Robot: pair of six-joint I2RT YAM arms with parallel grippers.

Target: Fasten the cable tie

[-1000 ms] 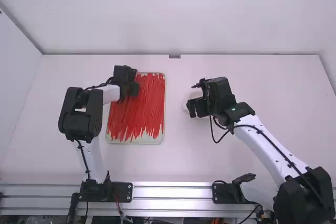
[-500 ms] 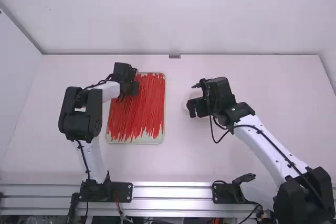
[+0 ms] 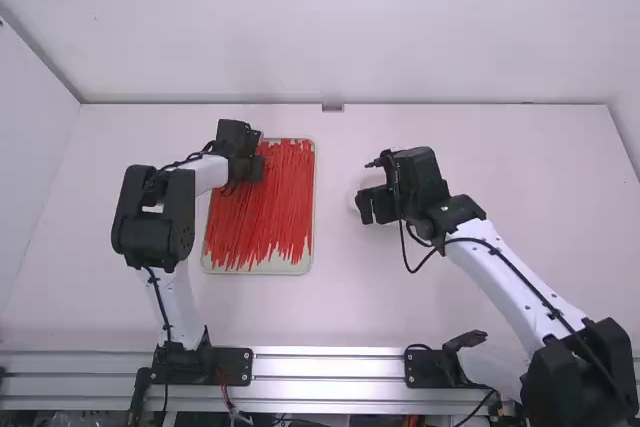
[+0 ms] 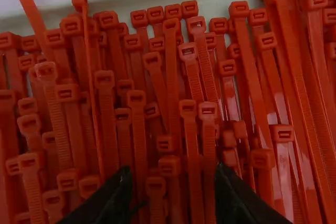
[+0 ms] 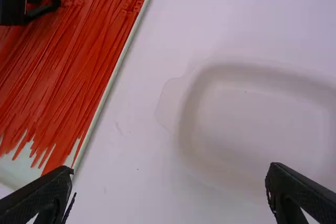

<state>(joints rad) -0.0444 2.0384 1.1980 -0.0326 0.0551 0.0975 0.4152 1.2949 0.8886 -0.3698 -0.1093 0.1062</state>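
Note:
A heap of red cable ties [image 3: 265, 207] lies on a pale tray [image 3: 258, 267] left of the table's middle. My left gripper [image 3: 242, 162] hangs over the tray's far end. In the left wrist view it [image 4: 170, 195] stands open just above the ties' square heads [image 4: 157, 98], several of them lying between its black fingertips [image 4: 118, 195]. My right gripper [image 3: 375, 205] is right of the tray, above a white dish. It [image 5: 168, 203] is wide open with nothing between its fingers [image 5: 39, 198].
The white empty dish [image 5: 252, 124] sits on the table just right of the tray [image 5: 113, 85], and a sliver of it [image 3: 354, 201] peeks out beside the right gripper. Bare white table stretches to the right and toward the near edge.
The left gripper has opened partway. The right arm has kept still.

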